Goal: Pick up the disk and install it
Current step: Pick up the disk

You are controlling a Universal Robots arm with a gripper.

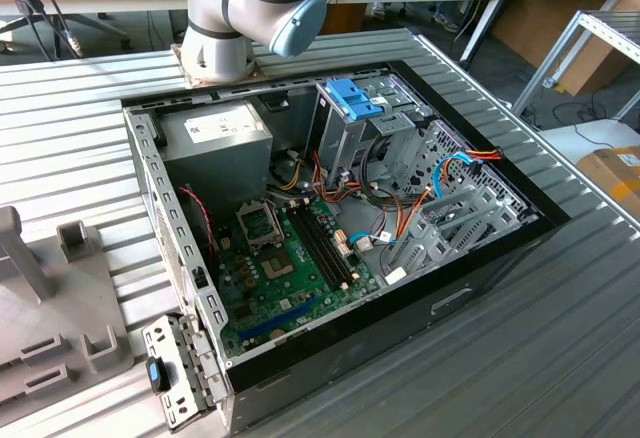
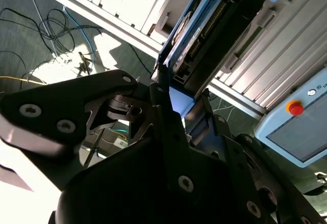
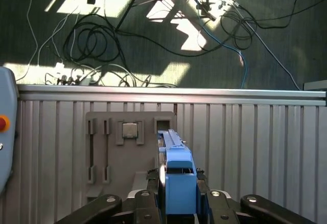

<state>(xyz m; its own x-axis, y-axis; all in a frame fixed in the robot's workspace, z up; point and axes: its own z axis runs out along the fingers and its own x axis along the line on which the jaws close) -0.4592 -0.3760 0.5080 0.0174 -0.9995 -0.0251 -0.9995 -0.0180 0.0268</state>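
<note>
Grip closed on the disk [image 3: 178, 160]: gripper [image 3: 179, 189] pinching the near end, one black finger on each side of the bright blue tab, no gap to be seen between fingers and plastic in the first wrist view. Same hold in the second wrist view, black body and blue rail of the disk [image 2: 204, 35] running away from the fingers toward another blue tab at the far end. Long axis, then, straight out from the gripper, in line with its reach; carried on edge rather than flat.

Beneath it, a grey fixture plate [image 3: 104, 147] with narrow slots and a small square chip [image 3: 130, 130], lying on the ribbed metal table [image 3: 265, 152]. Far end of the disk over the plate, close by an open slot; touching or clear, not to be told. Pickup judged done or all but done, installing not yet.

In the exterior view, open computer case [image 1: 450, 303] with the tall grey drive cage [image 1: 340, 143], blue latch [image 1: 352, 98] on top, to the exterior view's right of the power supply [image 1: 215, 138], motherboard [image 1: 285, 258] on the case floor. No telling from these views which way that cage lies from the held disk.
</note>
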